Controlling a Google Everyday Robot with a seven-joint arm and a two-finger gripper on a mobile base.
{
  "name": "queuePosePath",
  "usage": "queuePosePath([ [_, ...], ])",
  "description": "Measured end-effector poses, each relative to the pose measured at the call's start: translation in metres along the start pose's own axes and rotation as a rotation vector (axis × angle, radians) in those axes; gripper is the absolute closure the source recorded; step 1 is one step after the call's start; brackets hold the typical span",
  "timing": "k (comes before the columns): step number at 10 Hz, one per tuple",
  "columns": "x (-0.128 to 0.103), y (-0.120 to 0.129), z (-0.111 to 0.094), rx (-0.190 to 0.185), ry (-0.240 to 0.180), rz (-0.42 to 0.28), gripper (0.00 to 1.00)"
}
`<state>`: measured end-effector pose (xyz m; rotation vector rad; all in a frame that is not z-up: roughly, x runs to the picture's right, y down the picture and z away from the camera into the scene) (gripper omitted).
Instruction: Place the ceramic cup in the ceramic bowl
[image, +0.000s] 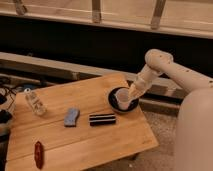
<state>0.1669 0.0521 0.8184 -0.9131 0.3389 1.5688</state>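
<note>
The pale pinkish-white ceramic cup (123, 98) is inside the dark ceramic bowl (114, 101), which stands at the right edge of the wooden table (80, 137). My gripper (133, 91) reaches down from the white arm at the right and is right at the cup's right side, over the bowl. I cannot tell whether the cup rests on the bowl's bottom or is held just above it.
A black striped rectangular bar (102, 119) lies left of the bowl near the table's middle. A grey-blue pad (71, 117) lies beside it. A clear patterned bottle (35, 103) lies at the left. A red object (38, 153) lies at the front left corner.
</note>
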Motion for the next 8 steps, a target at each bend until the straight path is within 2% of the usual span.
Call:
queuePosePath([
  [1,0.0003,-0.0002,0.0000,0.000,0.000,0.000,0.66],
  [3,0.0014,-0.0010,-0.0007,0.002,0.000,0.001,0.49],
  [4,0.0019,-0.0012,-0.0005,0.003,0.001,0.002,0.46],
  [6,0.0025,-0.0017,-0.0001,0.003,0.002,0.004,0.47],
  [7,0.0026,-0.0031,-0.0010,0.005,-0.002,0.006,0.51],
  [8,-0.0008,-0.0070,-0.0091,0.004,-0.019,0.013,0.60],
])
